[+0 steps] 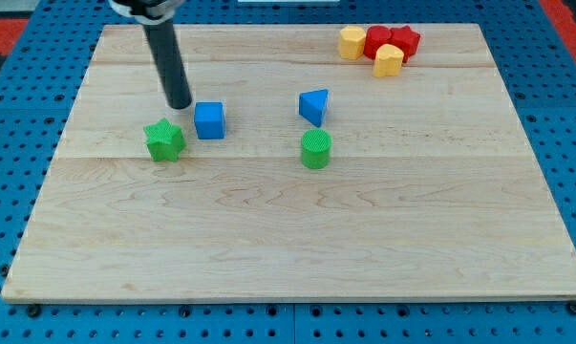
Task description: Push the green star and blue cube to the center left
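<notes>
Eight small blocks sit on a pale wood board [297,229] w/ long grain lines; a blue peg-hole table [10,115] shows around it.

Going left to right: the green star [164,140] is bumpy-edged, left of center. My tip [179,105] is the round end of a smooth dark rod, just above the star and just left of the blue cube [210,120]; can't tell if it touches either. No claw on it, so nothing spread or pinched. Star and cube are near each other, small gap between.

Mid board: a blue wedge [314,106], and under it a green cylinder [316,150] w/ ribbed sides.

Top right, packed in a touching clump near the board's top edge: a yellow block [352,43], a red block [377,41], another yellow block [389,60] and a red block [406,41]. Their shapes are hard to make out.

Lots of bare wood left of the star, out to the left edge.

The rod's top is cut off by the view's top.
</notes>
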Motion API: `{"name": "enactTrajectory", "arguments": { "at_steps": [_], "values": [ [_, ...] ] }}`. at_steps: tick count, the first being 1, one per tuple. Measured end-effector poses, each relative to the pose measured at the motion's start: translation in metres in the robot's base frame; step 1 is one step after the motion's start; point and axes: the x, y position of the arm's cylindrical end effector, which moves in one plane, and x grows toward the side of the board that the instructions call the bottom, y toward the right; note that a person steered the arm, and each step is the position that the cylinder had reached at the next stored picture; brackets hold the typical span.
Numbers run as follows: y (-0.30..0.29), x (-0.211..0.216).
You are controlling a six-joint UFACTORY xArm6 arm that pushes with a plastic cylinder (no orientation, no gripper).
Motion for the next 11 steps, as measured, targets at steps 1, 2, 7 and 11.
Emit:
{"name": "enactTrajectory", "arguments": {
  "at_steps": [1, 2, 7, 11],
  "values": [
    [0.063, 0.005],
    [0.099, 0.031],
    [-0.090, 0.025],
    [-0.035, 0.071]
  ]
}}
